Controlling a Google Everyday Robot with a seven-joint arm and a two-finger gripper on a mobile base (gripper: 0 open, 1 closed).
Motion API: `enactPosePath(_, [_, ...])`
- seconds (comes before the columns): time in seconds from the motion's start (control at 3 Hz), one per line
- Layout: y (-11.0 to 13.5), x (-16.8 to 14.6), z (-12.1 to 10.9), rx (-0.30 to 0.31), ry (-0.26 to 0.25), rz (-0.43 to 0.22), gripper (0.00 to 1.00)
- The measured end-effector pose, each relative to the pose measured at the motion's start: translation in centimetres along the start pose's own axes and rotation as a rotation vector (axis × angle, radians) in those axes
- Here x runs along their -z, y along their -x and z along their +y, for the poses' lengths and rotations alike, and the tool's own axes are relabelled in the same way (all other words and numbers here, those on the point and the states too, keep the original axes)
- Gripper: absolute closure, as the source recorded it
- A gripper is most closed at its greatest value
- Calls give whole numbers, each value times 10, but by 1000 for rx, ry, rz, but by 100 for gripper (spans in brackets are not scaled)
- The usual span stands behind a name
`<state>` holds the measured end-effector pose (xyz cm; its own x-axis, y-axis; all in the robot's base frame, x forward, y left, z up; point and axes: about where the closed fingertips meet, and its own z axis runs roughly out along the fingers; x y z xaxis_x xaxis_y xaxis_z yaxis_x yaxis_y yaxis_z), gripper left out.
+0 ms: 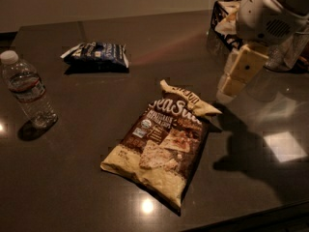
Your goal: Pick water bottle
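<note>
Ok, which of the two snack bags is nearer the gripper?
The tan-and-brown chip bag in the middle, close to the gripper hanging at the view's right; the dark blue bag lies much further off, back left.

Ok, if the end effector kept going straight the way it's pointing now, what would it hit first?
Probably the tabletop just right of the chip bag. The end effector points down and left, far from the water bottle. Depth is unclear.
</note>
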<state>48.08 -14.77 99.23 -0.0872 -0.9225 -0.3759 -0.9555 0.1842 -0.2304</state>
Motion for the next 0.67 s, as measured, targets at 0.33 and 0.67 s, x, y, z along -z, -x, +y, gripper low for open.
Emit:
enactPosePath(0.33, [70,-22,-11,64,37,-144,0])
enactPosePath(0.67, [146,-51,-6,127,45,-227,0])
